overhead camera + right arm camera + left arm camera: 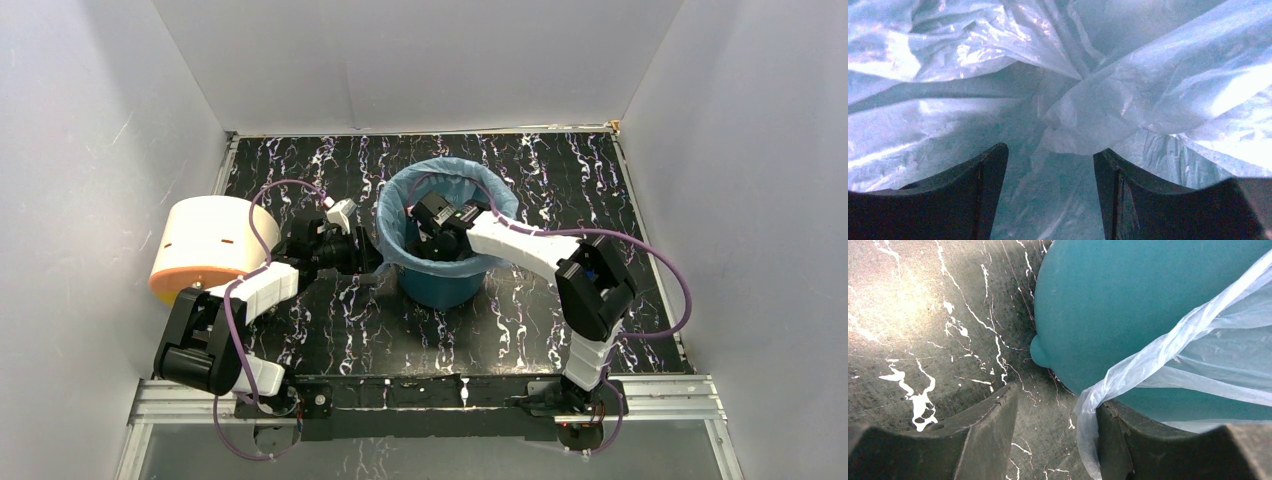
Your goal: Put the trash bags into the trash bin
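Entry, nearest first: the left gripper (1058,407) is sitting low over the black marbled table (330,335), just beside the left wall of the trash bin (440,285). Its fingers are standing moderately apart and clamping nothing. A twisted strand of the trash bag (1168,347) is trailing down the bin's outside and brushing one finger's inner face, probably placed so the overhang can be pinched and drawn down. The cream cylinder with an orange end (205,245) is lying off to the left, well apart and playing no part. The trash bin, a teal bucket, is standing upright mid-table, and the light-blue bag is already sitting inside it with its edge folding over the rim. The right gripper (1050,152) is reaching down inside the bin, fingers spread wide and holding nothing, facing bunched film, apparently to press the liner toward the base.
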`<state>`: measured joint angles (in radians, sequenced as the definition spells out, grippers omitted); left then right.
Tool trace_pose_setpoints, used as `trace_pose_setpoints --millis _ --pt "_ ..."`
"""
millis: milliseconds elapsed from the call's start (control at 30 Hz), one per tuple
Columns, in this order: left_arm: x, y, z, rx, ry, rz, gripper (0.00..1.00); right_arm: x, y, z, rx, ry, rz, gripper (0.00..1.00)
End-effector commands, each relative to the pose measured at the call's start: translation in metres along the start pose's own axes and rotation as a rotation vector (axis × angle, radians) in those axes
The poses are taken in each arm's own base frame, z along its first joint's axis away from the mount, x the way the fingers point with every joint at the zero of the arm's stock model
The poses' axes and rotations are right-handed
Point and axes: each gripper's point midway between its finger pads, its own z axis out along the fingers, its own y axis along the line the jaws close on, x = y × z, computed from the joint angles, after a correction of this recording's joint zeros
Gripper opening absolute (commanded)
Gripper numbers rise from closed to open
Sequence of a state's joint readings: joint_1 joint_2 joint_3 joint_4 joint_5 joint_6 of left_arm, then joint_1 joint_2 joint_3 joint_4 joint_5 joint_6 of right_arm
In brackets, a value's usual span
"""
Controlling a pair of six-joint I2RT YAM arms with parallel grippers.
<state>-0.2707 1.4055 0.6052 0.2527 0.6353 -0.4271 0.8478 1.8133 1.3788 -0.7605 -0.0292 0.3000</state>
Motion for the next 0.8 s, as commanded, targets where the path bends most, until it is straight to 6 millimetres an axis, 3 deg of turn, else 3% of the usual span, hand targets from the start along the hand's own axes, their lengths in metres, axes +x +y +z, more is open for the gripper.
trace_pose_setpoints --millis 0,133,400,767 --pt "-0.018 -0.012 -0.006 0.014 -0.04 0.052 0.52 -0.015 0.003 -0.019 -0.015 -0.066 0.031 0.73" --pt "-0.017 -0.012 -0.006 0.015 -0.041 0.052 0.52 -0.012 0.009 -0.017 -0.055 -0.066 0.033 0.73" --pt "-0.022 -0.016 -0.007 0.022 -0.055 0.054 0.52 0.007 0.009 0.012 -0.08 0.024 0.045 0.72" --pt "-0.026 -0.017 -0.011 0.011 -0.064 0.067 0.53 -0.011 0.006 -0.006 -0.042 -0.043 0.045 0.73"
